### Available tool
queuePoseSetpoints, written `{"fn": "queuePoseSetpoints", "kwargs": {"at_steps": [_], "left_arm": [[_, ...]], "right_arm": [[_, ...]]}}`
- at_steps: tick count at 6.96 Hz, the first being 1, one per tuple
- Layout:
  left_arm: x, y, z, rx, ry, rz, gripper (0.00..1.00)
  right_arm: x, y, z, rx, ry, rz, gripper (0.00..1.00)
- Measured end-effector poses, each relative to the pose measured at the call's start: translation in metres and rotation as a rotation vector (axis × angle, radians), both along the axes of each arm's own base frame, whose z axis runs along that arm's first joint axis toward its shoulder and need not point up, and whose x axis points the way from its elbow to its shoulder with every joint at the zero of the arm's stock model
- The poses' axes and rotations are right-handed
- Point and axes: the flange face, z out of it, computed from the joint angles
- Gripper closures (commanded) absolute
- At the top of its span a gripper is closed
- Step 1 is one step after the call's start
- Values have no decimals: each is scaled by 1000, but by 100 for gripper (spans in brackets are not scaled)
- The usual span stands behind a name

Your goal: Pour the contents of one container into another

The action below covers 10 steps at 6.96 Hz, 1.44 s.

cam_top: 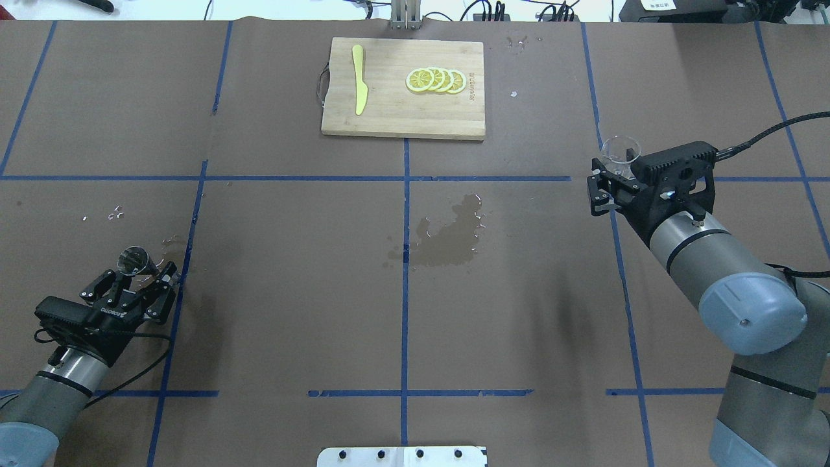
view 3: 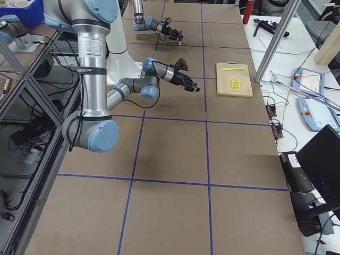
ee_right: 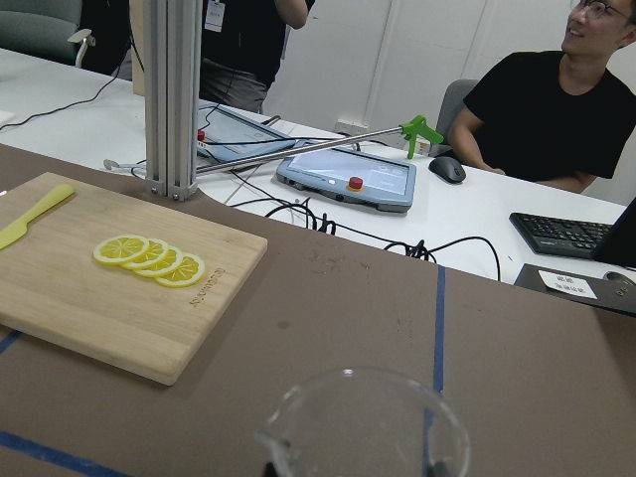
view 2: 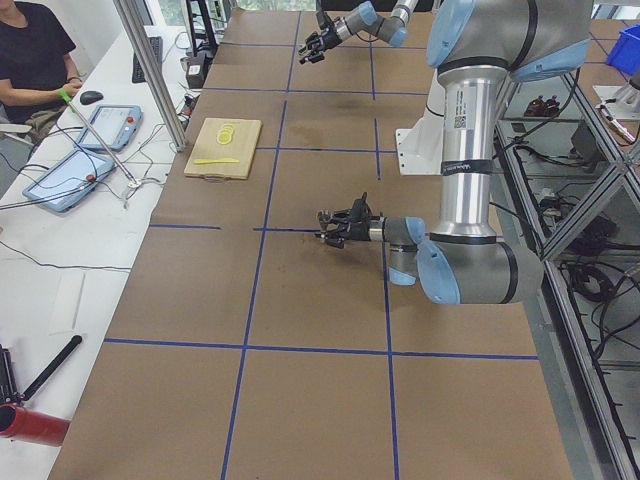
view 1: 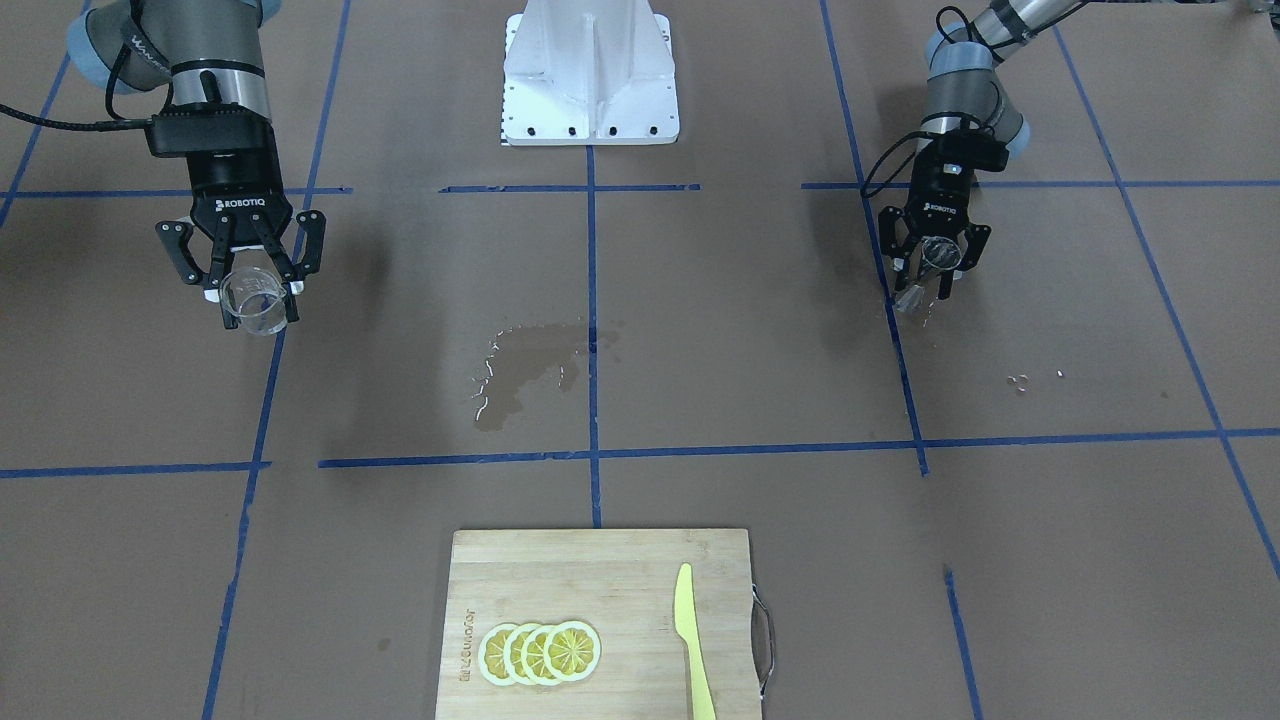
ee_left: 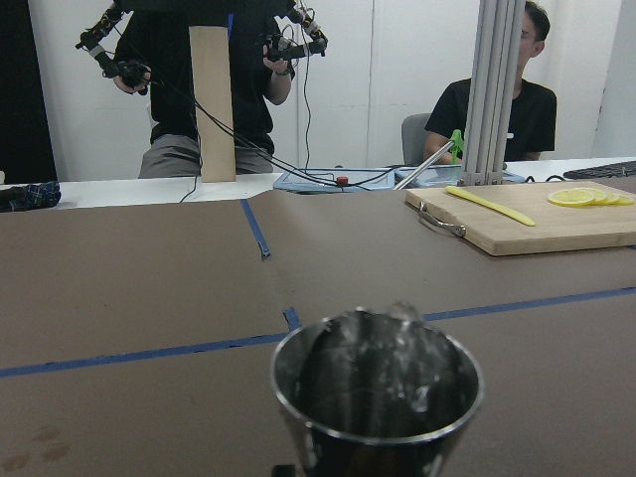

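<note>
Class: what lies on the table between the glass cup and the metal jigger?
In the overhead view, only a wet spill patch and blue tape lines lie between the glass cup and the metal jigger.

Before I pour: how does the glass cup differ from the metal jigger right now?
The glass cup is clear and straight-sided with a flared rim; the jigger is opaque grey metal, narrowing below its rim. The cup sits in the right gripper, the jigger between the left gripper's opening fingers. Only the cup is gripped; the two are far apart.
</note>
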Motion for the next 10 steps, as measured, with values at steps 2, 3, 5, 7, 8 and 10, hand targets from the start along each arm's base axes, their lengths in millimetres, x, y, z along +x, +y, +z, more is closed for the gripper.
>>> {"fn": "queuePoseSetpoints", "kwargs": {"at_steps": [2,3,5,7,8,10], "left_arm": [[-20,7,1,-3,-25,99,12],[-38,14,0,-3,-49,182,13],[-74,31,16,-15,-133,379,13],[-127,48,33,-20,-253,547,13],[-151,52,55,-41,-327,582,1],[-188,38,88,-82,-416,581,0]], "right_arm": [[-1,0,-1,1,-1,0,84],[-1,-1,-1,0,-1,0,84],[0,0,-3,1,-3,1,85],[1,0,-1,-1,-2,2,84],[0,-2,11,-19,-7,30,84],[-3,-1,37,-58,-34,92,82]]}}
